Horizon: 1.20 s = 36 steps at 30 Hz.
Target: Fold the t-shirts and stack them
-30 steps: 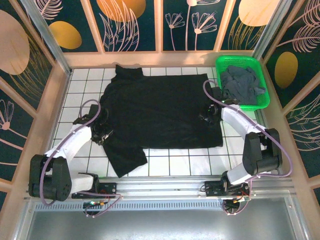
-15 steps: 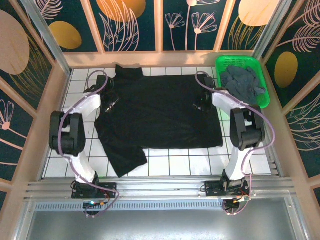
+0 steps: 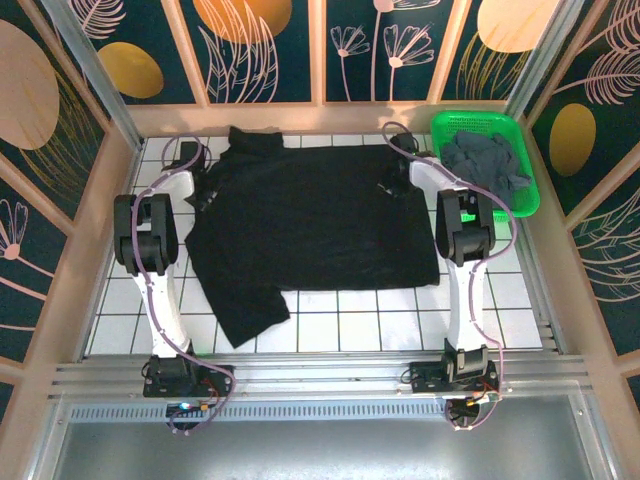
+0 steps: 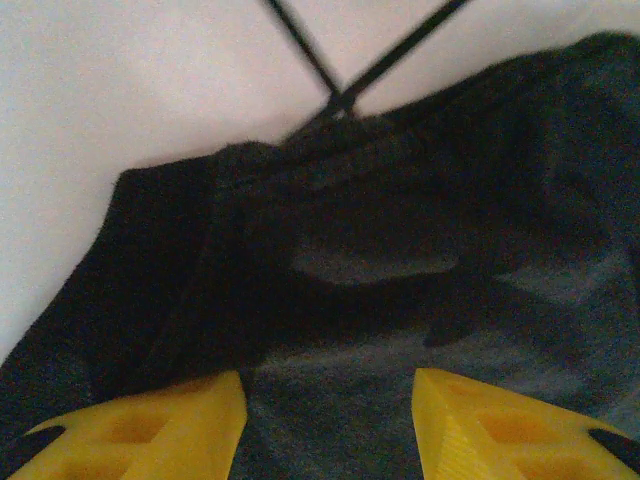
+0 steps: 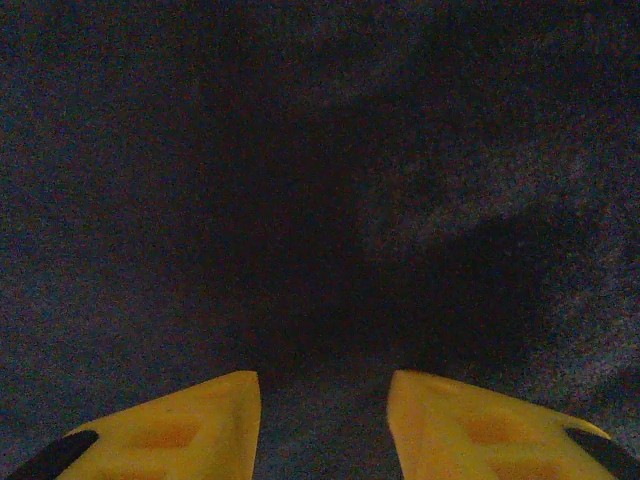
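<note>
While flat, tee (image 3: 310,215) under left fingers (image 4: 140,440)

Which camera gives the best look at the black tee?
Top external: it shows most of the black tee spread flat. Left wrist shows just a blurry edge of it against the white table. Right wrist shows close-up dark cloth with no outline.

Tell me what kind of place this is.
Likely a robot test cell: a white tiled table fenced by painted panels, two arms bolted to a metal rail, a black t-shirt spread out.
</note>
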Motion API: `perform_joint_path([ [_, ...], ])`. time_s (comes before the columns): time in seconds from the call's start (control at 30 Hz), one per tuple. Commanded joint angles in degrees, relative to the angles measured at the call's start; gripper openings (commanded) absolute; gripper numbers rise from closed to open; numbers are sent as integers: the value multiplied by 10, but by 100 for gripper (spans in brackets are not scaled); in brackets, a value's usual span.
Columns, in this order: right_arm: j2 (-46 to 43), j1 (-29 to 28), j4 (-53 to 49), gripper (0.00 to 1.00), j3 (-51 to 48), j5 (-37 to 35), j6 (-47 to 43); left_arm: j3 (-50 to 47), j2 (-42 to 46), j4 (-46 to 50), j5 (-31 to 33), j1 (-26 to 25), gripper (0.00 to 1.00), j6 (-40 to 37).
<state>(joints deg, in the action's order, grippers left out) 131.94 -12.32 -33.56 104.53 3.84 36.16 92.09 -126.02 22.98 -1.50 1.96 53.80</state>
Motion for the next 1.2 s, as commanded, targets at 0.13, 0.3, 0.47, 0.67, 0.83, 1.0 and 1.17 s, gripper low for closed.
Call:
perform_joint_path([
  [0.13, 95, 1, -64, 42, 125, 43, -21, 91, -67, 53, -6, 24, 53, -59],
  [0.3, 8, -12, -27, 50, 113, 41, -66, 82, 30, 65, 43, 14, 61, -82],
  [0.47, -118, -14, -11, 54, 18, 17, -51, -27, 149, 123, 87, -32, 62, -103],
  [0.67, -296, -31, 29, 54, -190, 22, -30, -307, 355, 138, 78, -112, 61, -71],
  [0.83, -428, -41, 32, 54, -360, 49, -7, -470, 517, 211, 56, -152, 58, -39],
  [1.0, -501, -45, 7, 54, -450, 77, 7, -541, 602, 282, 19, -198, 55, -16],
  [1.17, -520, -47, -3, 54, -480, 82, 3, -581, 621, 281, -6, -217, 54, -12],
])
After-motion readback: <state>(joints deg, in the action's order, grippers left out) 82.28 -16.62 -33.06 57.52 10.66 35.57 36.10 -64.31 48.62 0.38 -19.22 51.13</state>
